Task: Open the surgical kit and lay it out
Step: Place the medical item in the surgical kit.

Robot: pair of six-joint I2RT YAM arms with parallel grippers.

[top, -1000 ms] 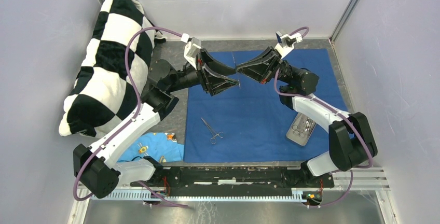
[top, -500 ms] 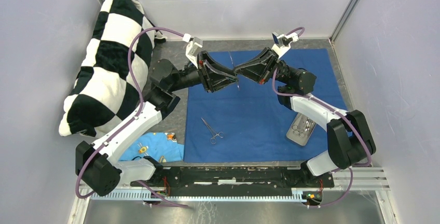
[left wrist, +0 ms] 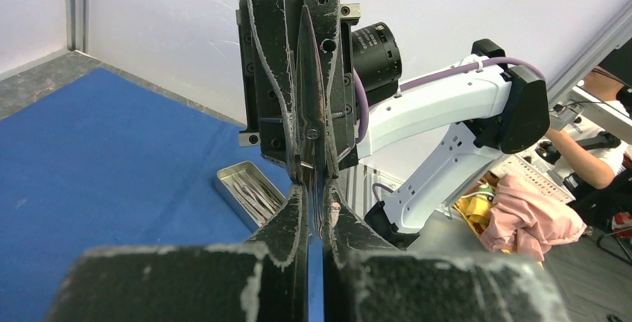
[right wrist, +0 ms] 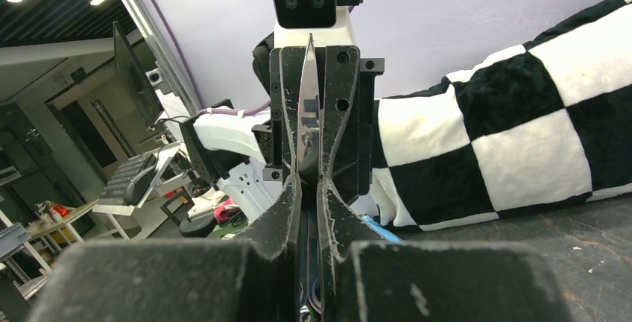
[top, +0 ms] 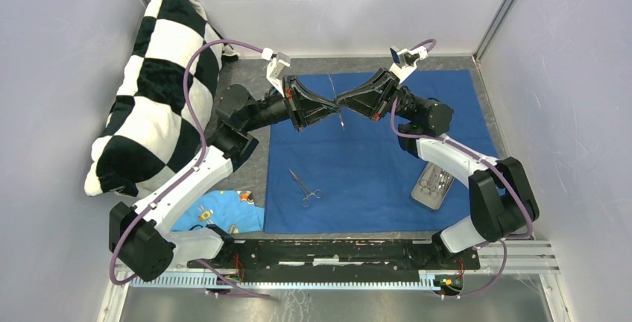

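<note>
Left claw: closed since a second ago, now grasping thin silver scissor-like instrument.
Right claw: clenched on same instrument.
Location: above dark blue cloth wrap.

No text, label, brand, number or sign is showing clearly enough to read in any view. The light blue cloth scrap is carrying small printed motifs, too small to make out as lettering. In the left wrist view, a pale basket in the background is showing rows of holes, not lettering.
</note>
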